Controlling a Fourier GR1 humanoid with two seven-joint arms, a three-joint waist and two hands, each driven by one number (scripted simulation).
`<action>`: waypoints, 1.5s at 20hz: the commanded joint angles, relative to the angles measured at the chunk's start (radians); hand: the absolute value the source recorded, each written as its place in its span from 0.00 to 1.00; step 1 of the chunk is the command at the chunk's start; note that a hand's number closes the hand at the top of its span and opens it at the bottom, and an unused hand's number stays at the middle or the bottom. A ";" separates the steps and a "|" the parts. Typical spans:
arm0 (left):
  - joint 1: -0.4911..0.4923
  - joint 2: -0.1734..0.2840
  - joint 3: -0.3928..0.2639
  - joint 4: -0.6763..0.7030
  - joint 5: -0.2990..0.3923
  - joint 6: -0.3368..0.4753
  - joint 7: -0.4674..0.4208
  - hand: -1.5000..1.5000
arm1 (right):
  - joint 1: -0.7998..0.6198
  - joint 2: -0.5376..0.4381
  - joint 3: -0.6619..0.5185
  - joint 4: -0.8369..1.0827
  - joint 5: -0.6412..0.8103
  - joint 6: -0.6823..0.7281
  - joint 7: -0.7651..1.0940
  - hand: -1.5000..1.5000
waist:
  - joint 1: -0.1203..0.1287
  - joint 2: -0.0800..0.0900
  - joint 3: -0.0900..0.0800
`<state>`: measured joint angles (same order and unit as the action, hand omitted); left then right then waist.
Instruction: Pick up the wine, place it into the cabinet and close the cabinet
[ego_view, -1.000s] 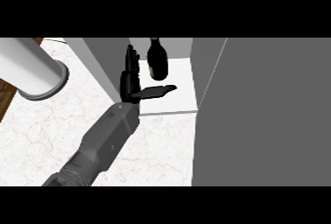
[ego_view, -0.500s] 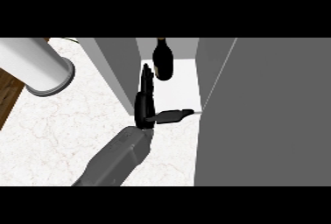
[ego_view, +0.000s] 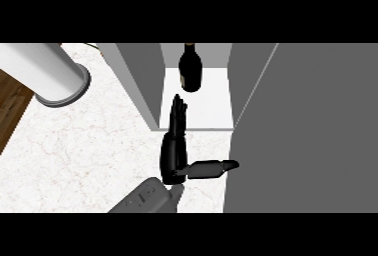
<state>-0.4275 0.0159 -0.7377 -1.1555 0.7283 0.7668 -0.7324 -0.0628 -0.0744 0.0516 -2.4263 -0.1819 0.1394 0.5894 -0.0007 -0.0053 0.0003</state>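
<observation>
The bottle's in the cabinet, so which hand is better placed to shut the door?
Probably right: the left hand is open on the inner side of the cabinet door, thumb towards it. The right hand is out of view.

1. One grey forearm (ego_view: 148, 199) shows near the lower edge, blocky and matte, with faint small marks on its upper face.
2. It ends in a glossy black hand (ego_view: 174, 162), long and narrow.
3. The slim black fingers (ego_view: 177, 112) are segmented.
4. The thumb (ego_view: 212, 167) is thicker, rounded, dark grey-black.
</observation>
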 joint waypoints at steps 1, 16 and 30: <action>0.076 0.035 0.001 -0.143 -0.048 0.030 0.031 0.00 | 0.054 0.008 0.027 -0.130 -0.006 -0.007 0.030 0.00 | 0.000 0.002 0.000; 0.391 0.251 -0.109 -0.618 -0.184 0.095 0.129 0.00 | 0.023 -0.014 0.000 -0.112 -0.111 0.026 0.098 0.00 | 0.000 0.002 -0.001; 0.629 0.547 -0.072 -0.954 -0.175 -0.051 0.132 0.00 | 0.123 -0.049 0.054 -0.135 -0.193 0.147 0.113 1.00 | 0.001 0.001 0.000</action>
<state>0.1499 0.4943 -0.8307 -2.0100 0.5517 0.7317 -0.6173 0.0133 -0.1072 0.1128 -2.4190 -0.2227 0.2858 0.6134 -0.0002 -0.0036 0.0001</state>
